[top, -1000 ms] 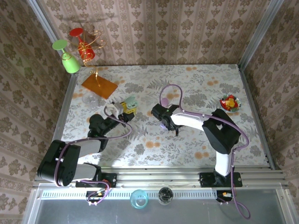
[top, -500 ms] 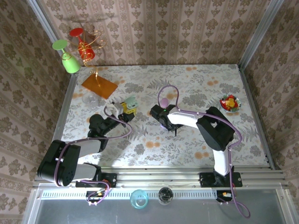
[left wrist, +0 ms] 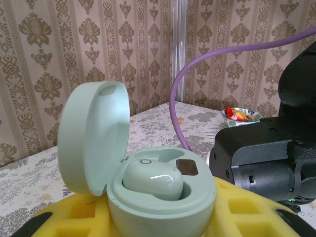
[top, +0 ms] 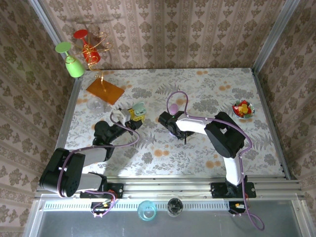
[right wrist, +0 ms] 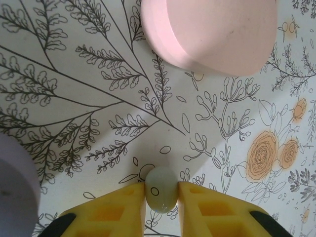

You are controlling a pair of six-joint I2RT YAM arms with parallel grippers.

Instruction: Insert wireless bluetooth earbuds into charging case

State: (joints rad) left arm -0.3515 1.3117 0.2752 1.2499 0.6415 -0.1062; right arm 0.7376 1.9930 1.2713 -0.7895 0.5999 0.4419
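Your right tool (right wrist: 161,198) is nearly closed, its yellow pads touching both sides of a pale green earbud (right wrist: 161,186). The bud lies on the counter (right wrist: 74,74), nearer than the pink case (right wrist: 212,32) and right of the purple case (right wrist: 14,173). Your left tool (left wrist: 160,222) is clamped on the open green case (left wrist: 143,200), which has a second green bud (left wrist: 154,178) seated inside.

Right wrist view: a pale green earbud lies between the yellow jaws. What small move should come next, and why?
Probably a short, straight lift. The right gripper has its jaws seemingly pressed on both sides of the green earbud, which rests on the tablecloth. The pink case close ahead leaves little room for sliding.
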